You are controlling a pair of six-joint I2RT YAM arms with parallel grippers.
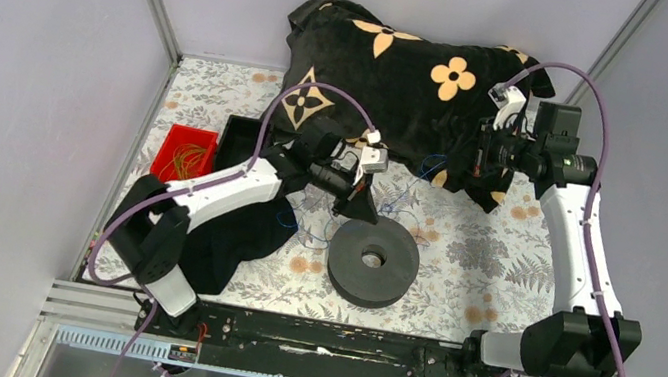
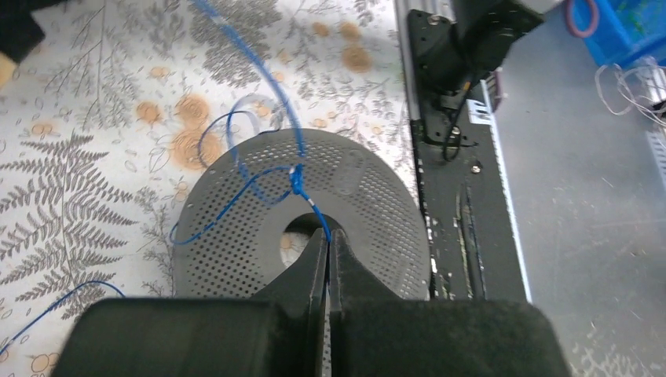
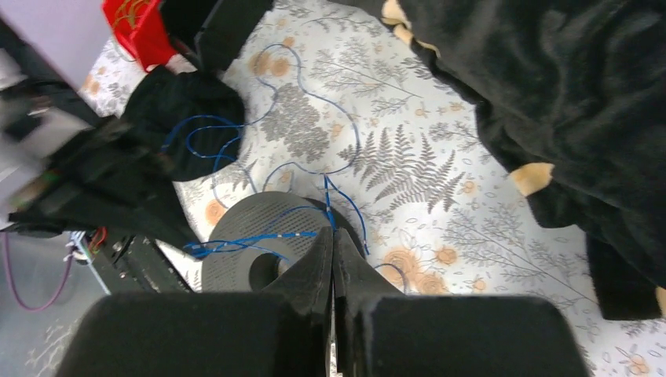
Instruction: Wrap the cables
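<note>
While my left gripper (image 2: 328, 245) and right gripper (image 3: 332, 239) each pinch shut on the hair-fine blue cables (image 2: 297, 179) looped loosely over the black spool (image 2: 381, 206), I judge them limp, light and tangle-prone, best held near the knot.
</note>
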